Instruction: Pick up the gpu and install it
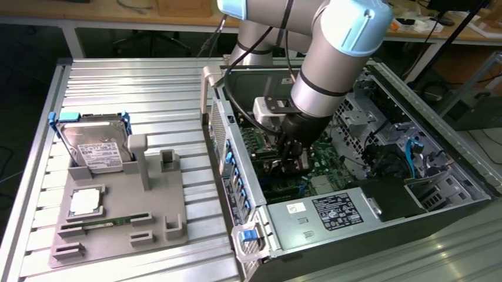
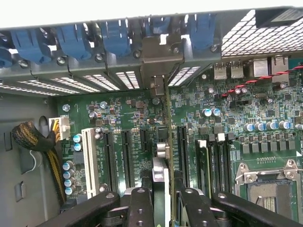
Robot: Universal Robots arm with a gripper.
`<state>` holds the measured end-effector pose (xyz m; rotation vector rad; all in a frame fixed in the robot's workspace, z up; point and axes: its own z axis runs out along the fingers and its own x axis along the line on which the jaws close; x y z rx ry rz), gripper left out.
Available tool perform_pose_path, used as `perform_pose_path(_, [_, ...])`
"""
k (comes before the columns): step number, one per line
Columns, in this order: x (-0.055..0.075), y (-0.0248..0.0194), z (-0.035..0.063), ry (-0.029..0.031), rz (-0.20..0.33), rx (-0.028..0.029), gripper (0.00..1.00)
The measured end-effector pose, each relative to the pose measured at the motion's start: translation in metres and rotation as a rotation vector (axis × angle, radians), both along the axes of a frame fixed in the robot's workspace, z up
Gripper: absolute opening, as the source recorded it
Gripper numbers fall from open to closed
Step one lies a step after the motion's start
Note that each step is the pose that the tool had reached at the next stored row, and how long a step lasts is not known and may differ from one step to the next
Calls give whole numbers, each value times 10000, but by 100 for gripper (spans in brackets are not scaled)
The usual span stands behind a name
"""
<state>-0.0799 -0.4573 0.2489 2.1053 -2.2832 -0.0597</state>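
Black gripper (image 2: 163,198) fingers (image 2: 140,208) sit closest to the wrist camera, pinching the gpu (image 2: 162,156) edge-on between them. The card stands upright, seen as a thin vertical edge, and its silver end bracket (image 2: 161,59) reaches the slotted rear wall of the case.

Scene elements, from largest to smallest:

1. Ribbed metal table (image 1: 126,94). It carries the computer case and a grey fixture tray.
2. Open computer case (image 1: 439,158). It lies on its side toward the exterior view's right, with its interior exposed.
3. Robot arm (image 1: 337,64). It descends from above into the case, and the gripper (image 1: 288,167) is low over the motherboard.
4. Motherboard (image 2: 118,123). Green board with a row of black expansion slots (image 2: 127,156), one white slot (image 2: 88,161) and an empty processor socket (image 2: 270,189). The gpu stands over the board between two black slots, in line with the bracket opening; whether it is fully seated cannot be told.
5. Grey fixture tray (image 1: 117,217). It rests on the table at the exterior view's left, well apart from the gripper.
6. Hard drive (image 1: 98,147). Silver, white label, standing tilted in the tray.
7. Processor (image 1: 84,202). It lies flat in a tray recess.
8. Memory stick (image 1: 106,223). Narrow and green, it lies near the tray's front edge.
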Motion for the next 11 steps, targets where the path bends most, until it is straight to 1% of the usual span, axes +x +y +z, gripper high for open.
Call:
perform_pose_path(7, [0, 2, -3, -1, 0, 3, 27])
perform_pose_path(11, [0, 19, 1, -1, 2, 0, 27])
